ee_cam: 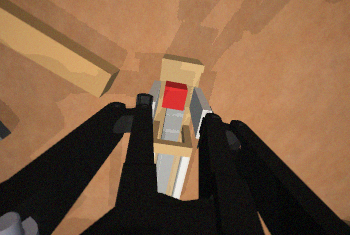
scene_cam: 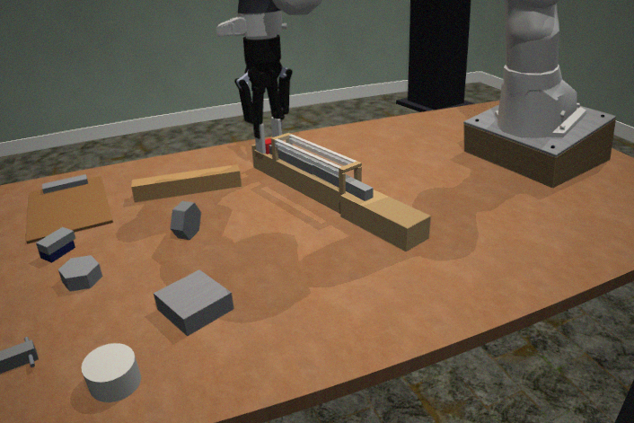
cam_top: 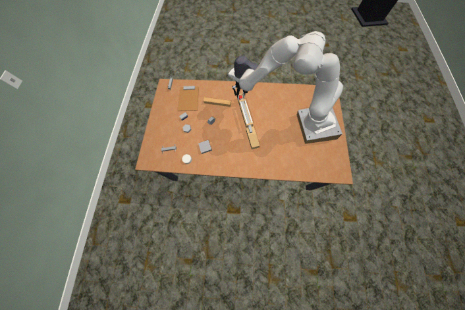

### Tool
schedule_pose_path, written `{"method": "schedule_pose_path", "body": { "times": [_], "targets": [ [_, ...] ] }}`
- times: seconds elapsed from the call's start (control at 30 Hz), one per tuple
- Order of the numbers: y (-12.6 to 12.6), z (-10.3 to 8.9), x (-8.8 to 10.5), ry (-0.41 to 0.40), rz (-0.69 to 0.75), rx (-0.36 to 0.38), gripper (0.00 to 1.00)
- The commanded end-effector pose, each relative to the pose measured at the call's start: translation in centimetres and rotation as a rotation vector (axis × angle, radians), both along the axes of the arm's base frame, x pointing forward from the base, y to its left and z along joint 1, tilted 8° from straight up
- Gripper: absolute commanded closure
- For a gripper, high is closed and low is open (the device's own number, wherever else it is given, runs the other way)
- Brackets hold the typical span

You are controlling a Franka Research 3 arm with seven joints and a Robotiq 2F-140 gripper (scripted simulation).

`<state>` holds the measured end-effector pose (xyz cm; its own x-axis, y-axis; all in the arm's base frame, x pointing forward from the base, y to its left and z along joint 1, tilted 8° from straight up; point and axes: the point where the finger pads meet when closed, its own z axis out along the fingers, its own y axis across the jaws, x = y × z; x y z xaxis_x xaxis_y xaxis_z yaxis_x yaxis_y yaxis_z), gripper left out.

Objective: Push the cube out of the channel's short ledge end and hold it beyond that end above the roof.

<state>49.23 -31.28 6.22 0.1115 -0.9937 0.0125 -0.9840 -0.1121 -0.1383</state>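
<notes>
Straddling the red cube [ee_cam: 175, 95] is the step in hand, and it looks nearly set up: the pincer [scene_cam: 268, 130] hangs upright over the far end of the channel [scene_cam: 314, 154], its fingers partly spread with one pale fingertip [ee_cam: 201, 107] on each side of the cube, and nothing is pinched between them yet. The cube sits out of the roofed part, on the short ledge, just inside the raised lip [ee_cam: 183, 69] and just beyond the channel's end frame [ee_cam: 173, 146]. To do this well, I judge the pincer should come down squarely, keeping the cube centred between the pads, low enough to catch its side faces but without the tips striking the ledge walls or the lip; then press together evenly and lift straight up, so that the cube clears the lip without being dragged against it, well above the roof, beyond this end. A skewed descent could nudge the cube back toward the mouth or tip it on the lip. The cube itself has no long axis to speak of, and its faces look square to the channel. The channel's long axis runs across the tabletop [scene_cam: 461, 254] from the ledge end, farthest from the exterior camera, toward the near right, where a grey pusher bar [scene_cam: 358, 187] sticks out of the opposite mouth onto a tan block [scene_cam: 389, 218]. The fingers' closing line lies across that axis.
</notes>
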Motion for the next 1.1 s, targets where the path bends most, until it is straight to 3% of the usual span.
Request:
{"method": "schedule_pose_path", "body": {
  "times": [0.0, 0.6, 0.63, 1.07],
  "targets": [
    [-0.13, 0.02, 0.10, -0.002, -0.003, -0.003, 0.75],
    [-0.13, 0.02, 0.10, -0.002, -0.003, -0.003, 0.75],
    [-0.13, 0.02, 0.10, -0.002, -0.003, -0.003, 1.00],
    [-0.13, 0.02, 0.10, -0.002, -0.003, -0.003, 1.00]
  ]
}}
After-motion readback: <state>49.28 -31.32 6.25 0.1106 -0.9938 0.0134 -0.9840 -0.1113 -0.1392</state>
